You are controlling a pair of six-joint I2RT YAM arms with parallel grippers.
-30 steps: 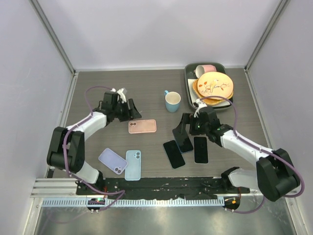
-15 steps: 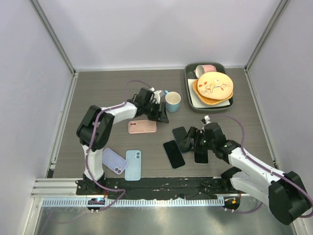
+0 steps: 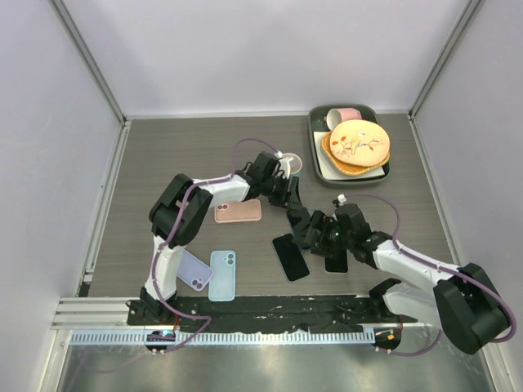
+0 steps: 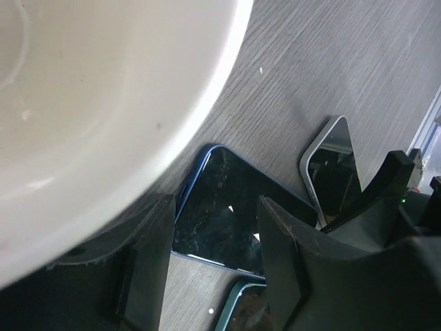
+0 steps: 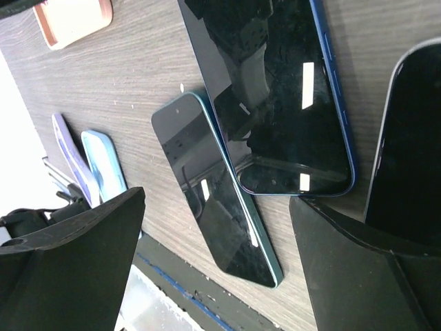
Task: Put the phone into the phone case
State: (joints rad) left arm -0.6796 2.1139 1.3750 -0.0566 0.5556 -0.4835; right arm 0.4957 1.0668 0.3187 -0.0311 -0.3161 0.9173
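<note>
Three dark phones lie face up at the table's middle right: a teal-edged one [image 3: 291, 257] [image 5: 213, 200], a blue-edged one [image 5: 275, 89] [image 4: 227, 221] and a silver-edged one [image 3: 335, 260] [image 5: 413, 152] [image 4: 334, 165]. Three empty cases lie to the left: pink [image 3: 238, 211] [image 5: 72, 17], purple [image 3: 189, 269] and light blue [image 3: 222, 275]. My left gripper [image 3: 286, 200] [image 4: 213, 269] is open and empty, low over the blue-edged phone's far end. My right gripper [image 3: 309, 233] [image 5: 220, 276] is open and empty, just above the teal-edged and blue-edged phones.
A blue cup [image 3: 291, 166] [image 4: 103, 103] stands right beside my left gripper. A grey tray [image 3: 317, 159] with plates and a pink cup sits at the back right. The two grippers are very close together over the phones.
My left arm has swung right, from beside the pink case to next to the cup above the blue-edged phone. My right gripper has shifted toward the phones' near ends.
</note>
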